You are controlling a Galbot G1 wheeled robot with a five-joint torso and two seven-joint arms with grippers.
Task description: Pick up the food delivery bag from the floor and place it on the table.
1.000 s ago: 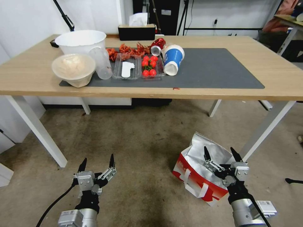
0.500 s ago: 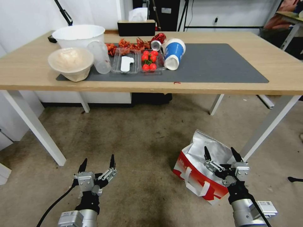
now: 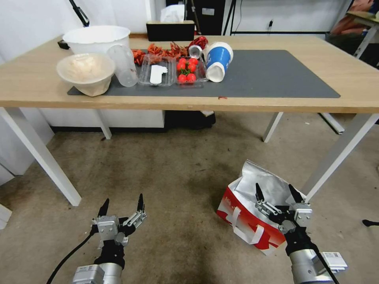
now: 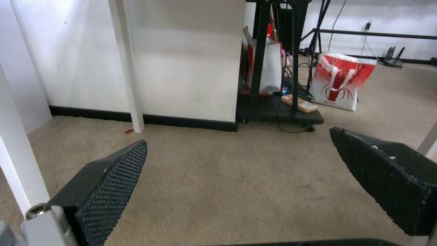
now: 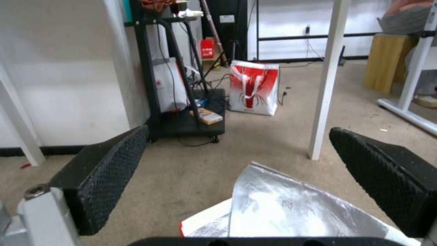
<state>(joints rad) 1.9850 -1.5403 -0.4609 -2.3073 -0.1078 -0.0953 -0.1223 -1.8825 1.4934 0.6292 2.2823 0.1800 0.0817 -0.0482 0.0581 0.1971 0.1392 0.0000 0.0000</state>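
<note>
The food delivery bag (image 3: 252, 213) sits on the floor (image 3: 169, 177), right of centre, before the table (image 3: 276, 103).

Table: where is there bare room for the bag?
The dark grey mat is bare right of the tipped blue cup, as is the table beyond. Left of the cup, bowls, trays and tomatoes crowd it.

A lab or test room: stained bare floor (image 3: 166, 177), plain white walls (image 4: 182, 61), tripod legs (image 4: 327, 30), a wheeled equipment rack (image 5: 182, 102) trailing cables.
</note>
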